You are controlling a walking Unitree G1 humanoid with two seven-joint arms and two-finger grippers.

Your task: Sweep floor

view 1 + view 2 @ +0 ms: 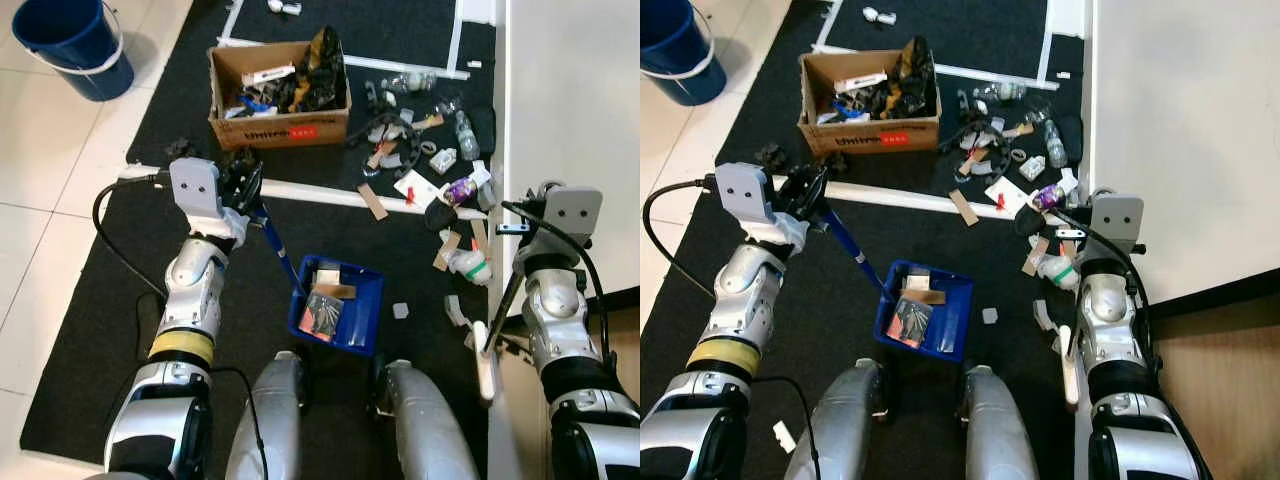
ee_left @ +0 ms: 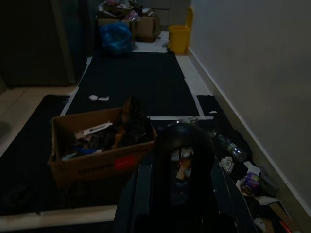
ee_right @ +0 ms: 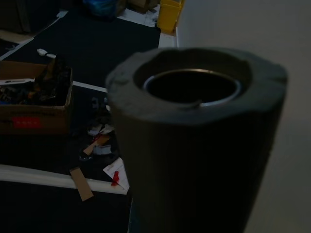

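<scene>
Now the left gripper (image 1: 243,185) squeezes the blue dustpan (image 1: 338,305) handle.
Right gripper (image 1: 1072,238) (fingers unclear) sits mid-right by trash.

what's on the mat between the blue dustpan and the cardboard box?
In the left eye view, a white tape strip crosses the black mat between the blue dustpan and the cardboard box; the dustpan's blue handle also runs up to the left pincer.

A glossy blue plastic dustpan (image 1: 338,305) sits on matt black carpet (image 1: 90,330) near a brown cardboard box (image 1: 278,97).
</scene>
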